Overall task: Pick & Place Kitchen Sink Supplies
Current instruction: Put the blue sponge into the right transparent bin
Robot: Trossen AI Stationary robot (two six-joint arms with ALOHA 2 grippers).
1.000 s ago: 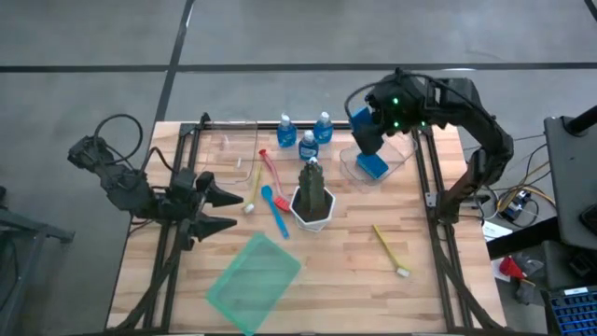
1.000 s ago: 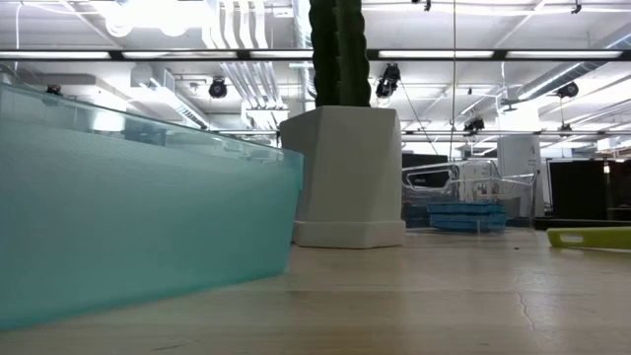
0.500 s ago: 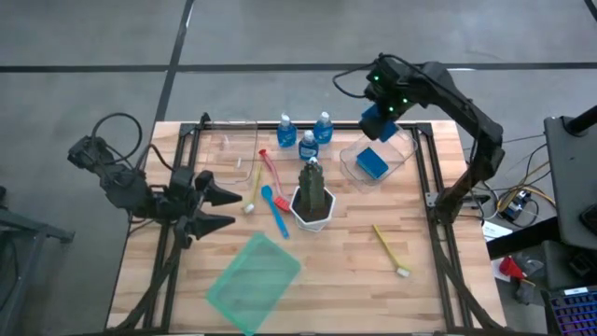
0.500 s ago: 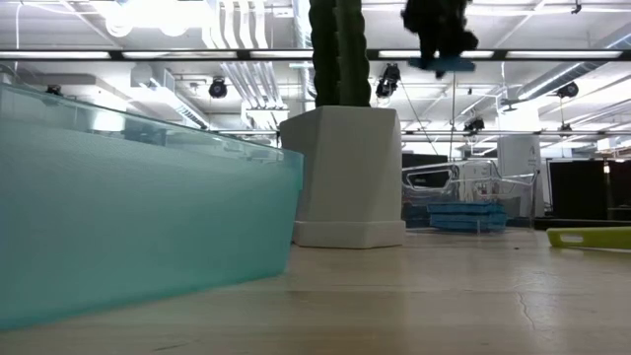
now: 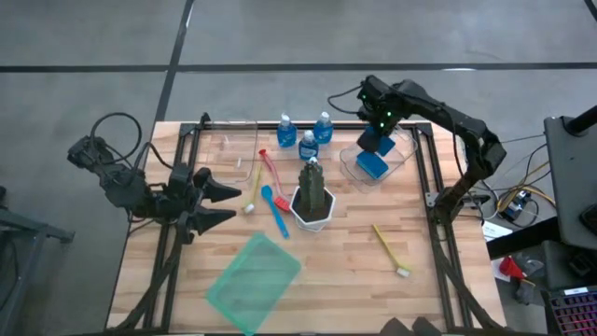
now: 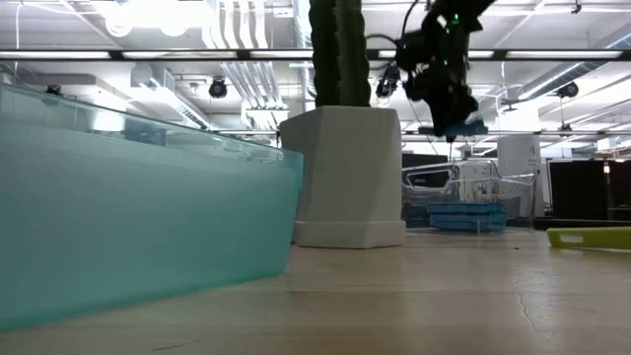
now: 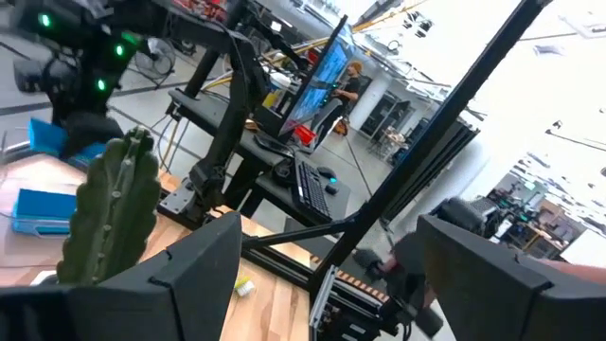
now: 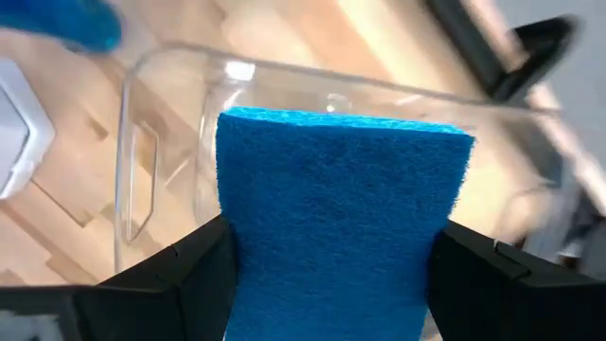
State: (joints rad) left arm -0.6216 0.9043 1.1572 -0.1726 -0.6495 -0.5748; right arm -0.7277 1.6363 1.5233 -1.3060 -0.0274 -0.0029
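While left jaws gape, right jaws pinch a flat fuzzy blue sponge (image 8: 336,227) over a clear tub (image 5: 398,154)

A wooden table (image 5: 345,280) is occupying the centre of the high view, with black frame rails (image 5: 438,252) running along its left and right sides. A dark green cactus (image 5: 313,184) is standing upright in a white pot (image 5: 311,215) near the table's middle. A translucent green bin (image 5: 254,282) is standing near the front edge, left of centre. A clear plastic bin (image 5: 396,155) is sitting at the back right; a second clear container (image 5: 235,142) is sitting at the back left. Cables (image 5: 522,198) are trailing beside the table's right side.
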